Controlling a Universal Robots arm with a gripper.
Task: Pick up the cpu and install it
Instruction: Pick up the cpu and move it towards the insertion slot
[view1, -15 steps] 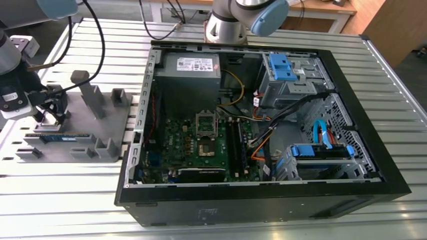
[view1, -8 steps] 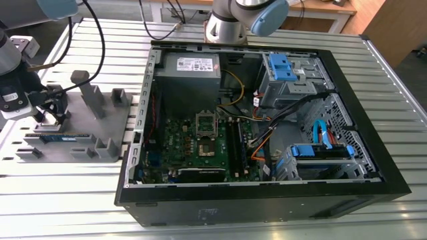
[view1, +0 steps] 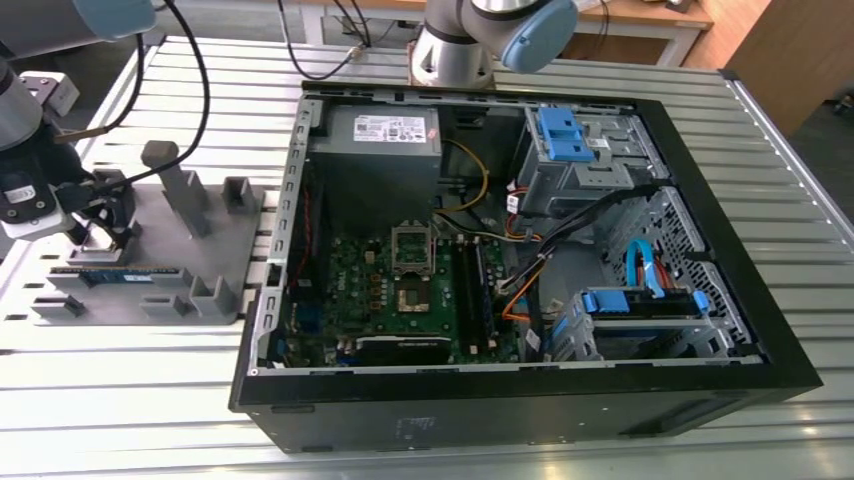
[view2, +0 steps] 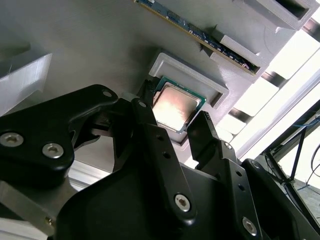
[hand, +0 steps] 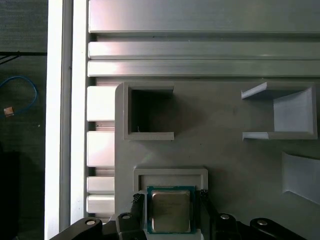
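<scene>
The gripper (view2: 174, 109) hangs low over the grey fixture plate (hand: 225, 150), at nine o'clock from the open computer case (view1: 534, 400) in the exterior view. Its jaws stand narrowly apart (barely wider than the chip), one along each side of the cpu (hand: 170, 212), which lies flat in its shallow pocket.

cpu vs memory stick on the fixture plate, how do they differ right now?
Shape: the cpu is a small square; the memory stick is long and narrow. Surface: cpu has a shiny metal top, stick a bare blue-green board. Position: the gripper is at the cpu, the stick sits apart. Both rest on the grey fixture plate.
</scene>
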